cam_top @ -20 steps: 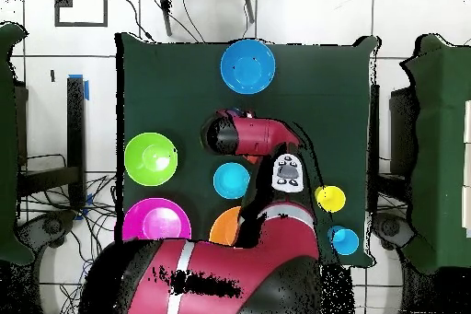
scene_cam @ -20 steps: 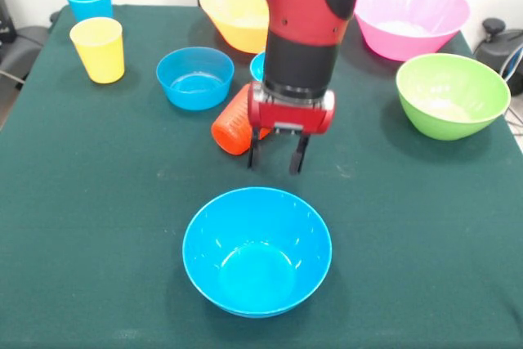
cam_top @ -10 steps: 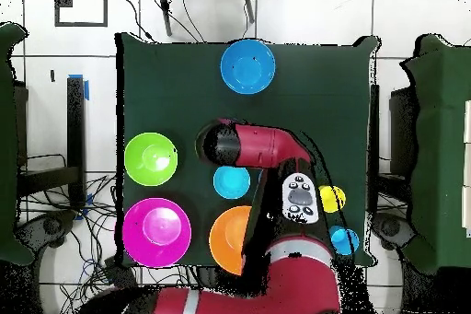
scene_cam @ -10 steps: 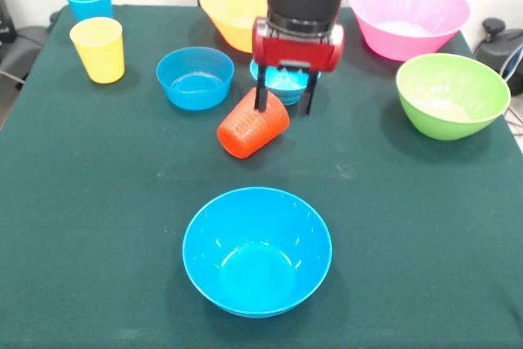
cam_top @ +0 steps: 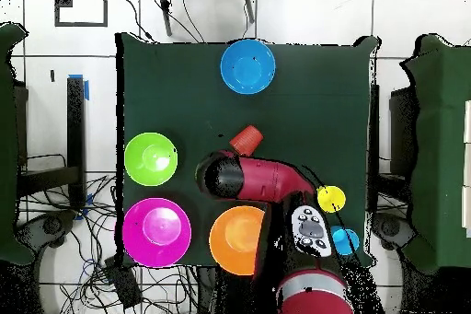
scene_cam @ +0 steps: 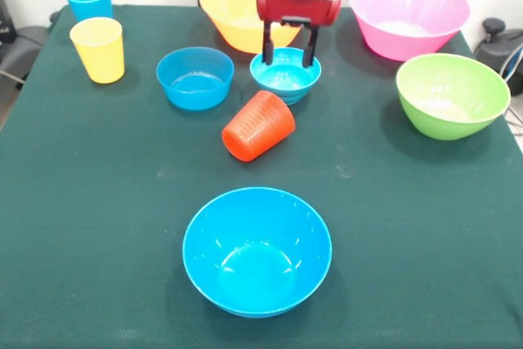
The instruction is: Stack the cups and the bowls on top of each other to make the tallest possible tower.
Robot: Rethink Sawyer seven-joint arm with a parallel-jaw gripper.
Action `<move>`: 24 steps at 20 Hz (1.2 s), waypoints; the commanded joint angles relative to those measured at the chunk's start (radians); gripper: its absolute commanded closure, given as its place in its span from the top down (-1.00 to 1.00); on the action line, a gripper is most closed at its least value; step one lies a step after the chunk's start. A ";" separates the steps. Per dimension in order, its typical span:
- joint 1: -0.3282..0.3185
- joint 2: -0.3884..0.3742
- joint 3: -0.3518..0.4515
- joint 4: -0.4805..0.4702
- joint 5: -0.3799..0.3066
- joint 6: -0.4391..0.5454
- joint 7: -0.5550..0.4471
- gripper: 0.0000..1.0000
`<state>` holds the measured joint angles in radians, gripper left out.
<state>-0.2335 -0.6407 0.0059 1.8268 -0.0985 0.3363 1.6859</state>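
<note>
so the gripper [scene_cam: 290, 55] hangs just short of the small teal-blue bowl [scene_cam: 285, 76], fingers spread apart and empty. orange-red cup [scene_cam: 257, 126] lies tipped on its side just in front of it

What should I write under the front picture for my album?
Open end effector hovers near a small blue bowl beside a tipped orange-red cup.

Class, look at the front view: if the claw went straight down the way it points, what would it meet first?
Most likely the tipped orange-red cup: the open claw hangs near it, short of the small teal-blue bowl, though exact depth is uncertain.
</note>
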 commanded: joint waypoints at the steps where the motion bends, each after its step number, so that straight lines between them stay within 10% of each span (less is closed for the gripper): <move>1: -0.029 0.081 0.124 0.160 -0.079 -0.194 0.109 1.00; 12: -0.127 0.210 0.130 0.114 -0.201 -0.293 0.044 1.00; 24: -0.088 0.246 0.122 0.097 -0.164 -0.342 0.133 1.00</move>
<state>-0.3509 -0.4640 0.0350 1.9309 -0.2325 0.0837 1.6859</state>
